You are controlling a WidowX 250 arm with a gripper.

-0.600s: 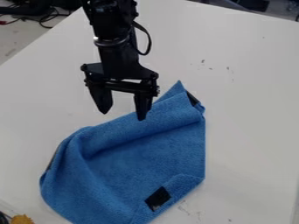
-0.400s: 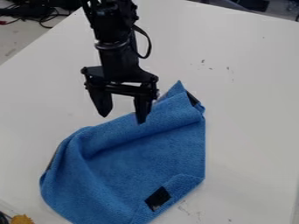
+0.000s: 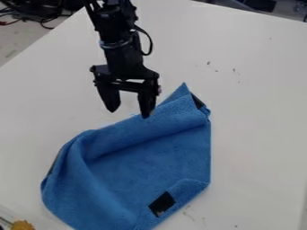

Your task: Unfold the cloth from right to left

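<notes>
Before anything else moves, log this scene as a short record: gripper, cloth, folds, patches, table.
gripper: open, over the cloth's upper edge, nothing held
cloth: blue, lying on the table, partly folded
folds: a thick roll along the upper edge, a raised ridge at left, a turned-over flap at lower right
patches: a black one on the lower flap, another dark one near the top corner
table: white, a few small dark marks

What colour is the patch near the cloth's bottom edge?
The patch is black, in the camera view.
</notes>
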